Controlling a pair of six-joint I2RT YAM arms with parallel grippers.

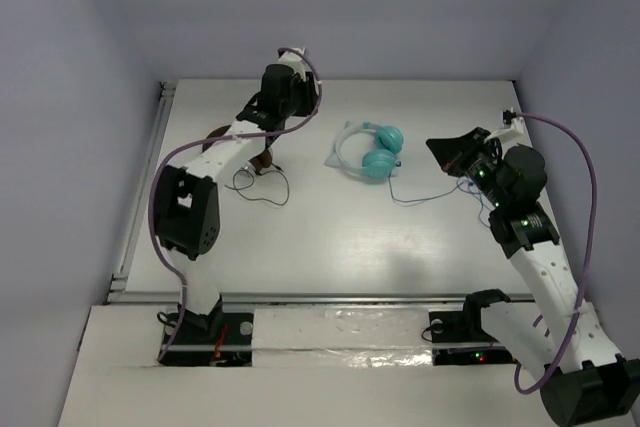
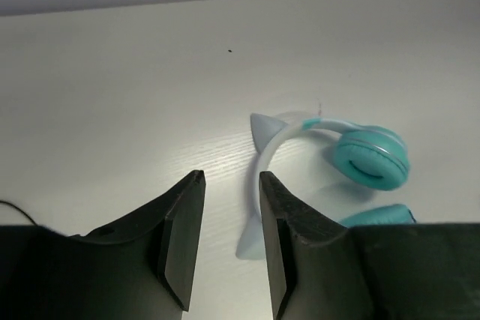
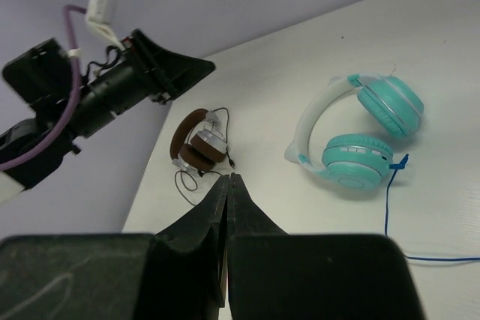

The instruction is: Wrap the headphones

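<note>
The teal headphones (image 1: 371,152) with a white headband lie flat at the table's back middle. They also show in the left wrist view (image 2: 371,159) and the right wrist view (image 3: 360,159). Their thin blue cable (image 1: 425,196) trails loose toward the right arm; in the right wrist view the cable (image 3: 387,207) lies right of the fingers. My left gripper (image 1: 300,107) hovers left of the headband, open and empty (image 2: 229,177). My right gripper (image 1: 432,143) hangs above the table right of the headphones, its jaws pressed together with nothing seen between them (image 3: 229,177).
Brown-banded headphones (image 1: 263,157) with a thin black cable (image 1: 262,189) lie under the left arm; they also show in the right wrist view (image 3: 196,144). Purple walls close the back and sides. A rail (image 1: 145,187) runs along the table's left edge.
</note>
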